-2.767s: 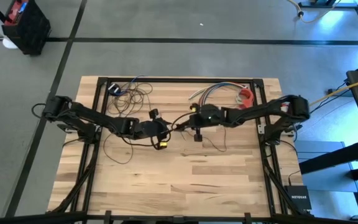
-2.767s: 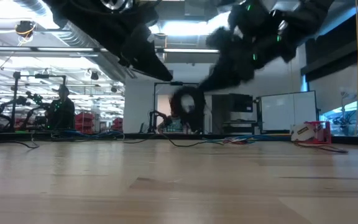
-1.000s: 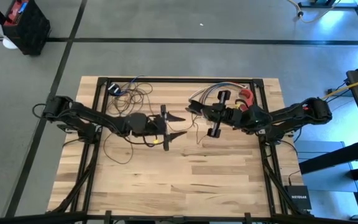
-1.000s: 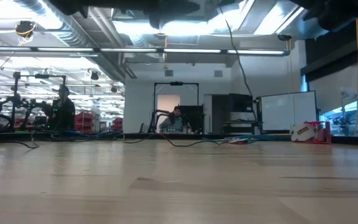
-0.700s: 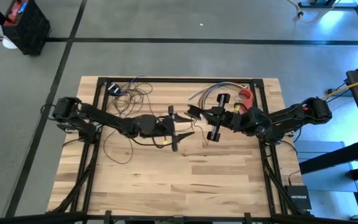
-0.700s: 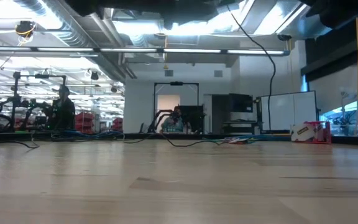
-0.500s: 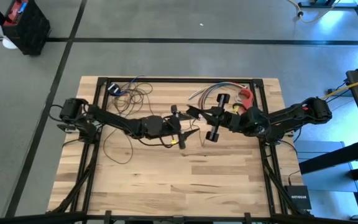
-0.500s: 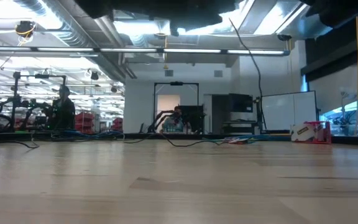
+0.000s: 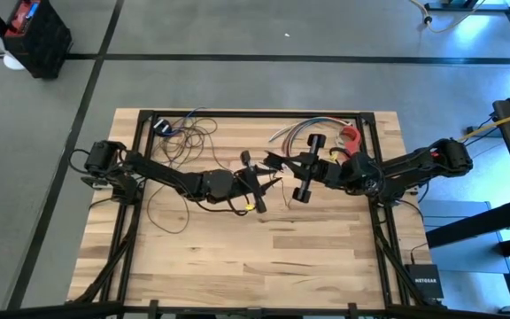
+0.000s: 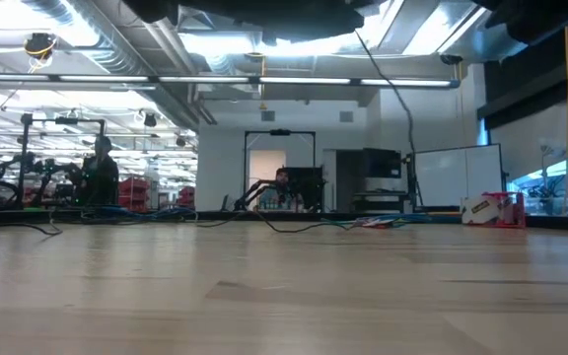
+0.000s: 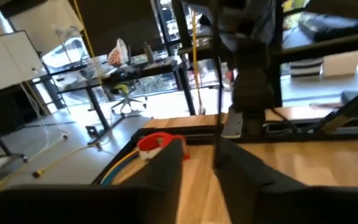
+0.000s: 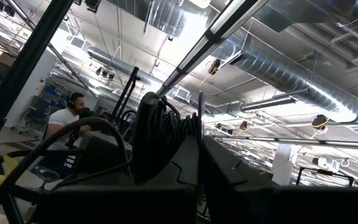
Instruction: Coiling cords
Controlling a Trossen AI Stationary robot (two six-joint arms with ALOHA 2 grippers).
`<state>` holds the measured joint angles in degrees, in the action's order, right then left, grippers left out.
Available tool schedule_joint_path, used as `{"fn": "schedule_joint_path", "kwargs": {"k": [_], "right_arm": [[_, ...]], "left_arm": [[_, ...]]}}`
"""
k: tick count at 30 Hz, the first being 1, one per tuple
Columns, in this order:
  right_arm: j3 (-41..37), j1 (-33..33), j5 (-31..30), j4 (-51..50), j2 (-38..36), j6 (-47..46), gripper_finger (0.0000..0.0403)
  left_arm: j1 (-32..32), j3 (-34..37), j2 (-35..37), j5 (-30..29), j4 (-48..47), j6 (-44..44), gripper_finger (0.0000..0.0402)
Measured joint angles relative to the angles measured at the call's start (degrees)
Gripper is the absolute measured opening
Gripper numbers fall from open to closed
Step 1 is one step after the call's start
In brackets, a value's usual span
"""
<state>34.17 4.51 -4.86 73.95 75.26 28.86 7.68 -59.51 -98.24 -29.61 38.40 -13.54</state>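
two arms meet mid-table: left gripper (image 9: 268,181) jaw state unclear; right gripper (image 9: 275,161) pinches cords (image 9: 184,133).

Left arm advances toward the right.
We see the left gripper (image 9: 268,183) now nearer the right gripper (image 9: 275,162), its fingers (image 11: 166,163) narrowed.

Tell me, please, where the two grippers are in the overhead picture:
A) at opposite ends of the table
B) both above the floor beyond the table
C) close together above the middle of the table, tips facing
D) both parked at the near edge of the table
C: in the high view the left gripper and the right gripper nearly meet over the table, with the thin dark cord between them.
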Motion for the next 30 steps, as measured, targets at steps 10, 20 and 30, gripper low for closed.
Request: {"fn": "schedule_joint_path", "kwargs": {"k": [10, 20, 30], "right_arm": [[-0.11, -0.07, -0.03, -0.34, 0.01, 0.14, 0.0013], [-0.09, -0.02, -3.08, -4.44, 0.00, 7.86, 0.0005], [-0.04, -0.04, -6.31, -6.13, 0.00, 10.86, 0.0007]], "left_arm": [[0.66, 0.00, 0.52, -18.53, -7.83, -11.28, 0.0019], [5.77, 0.04, 6.72, -40.02, -8.27, -28.81, 0.0030], [6.58, 0.04, 18.38, -46.32, -7.88, -38.52, 0.0030]]}}
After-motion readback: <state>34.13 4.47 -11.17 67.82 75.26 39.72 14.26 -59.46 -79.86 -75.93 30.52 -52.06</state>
